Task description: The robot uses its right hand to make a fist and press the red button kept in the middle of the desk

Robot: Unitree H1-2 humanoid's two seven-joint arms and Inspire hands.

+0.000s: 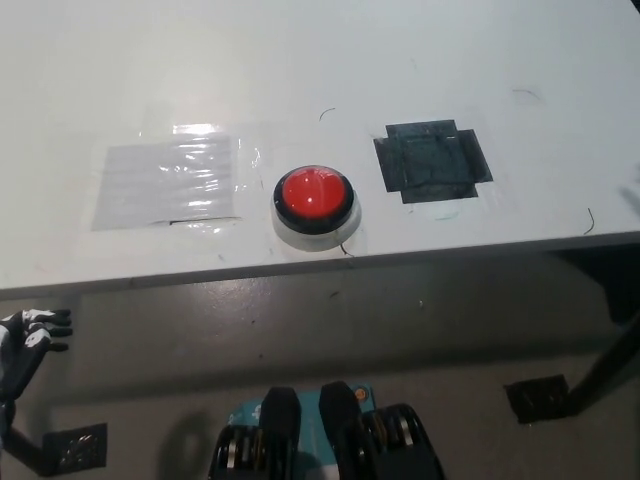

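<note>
1. The red button (314,195) sits on the white desk (330,70), a domed red cap in a black ring on a pale round base. It lies close to the desk's near edge, roughly midway along the visible stretch of that edge.
2. The near edge of the desk runs across the picture from the lower left, rising slightly toward the right, and the button's base almost reaches it; a thin dark wire shows at the base's front right.
3. To the robot's left of the button a patch of clear shiny tape (168,182) lies flat on the desk, near the button but apart from it.
4. To the robot's right a patch of black tape (432,162) lies flat, also apart from the button, with bare desk between them.
5. Beyond the button the desk is open white surface up to the picture's top edge.
6. The white left hand (26,340) rests at the lower left, below the desk edge and over the grey floor, well apart from the button. Its dark fingertips point toward the right and lie slightly apart, holding nothing.
7. The black right hand does not show in the head view.
8. A dark desk leg (612,370) slants down at the right onto a black floor plate (538,398).
</note>
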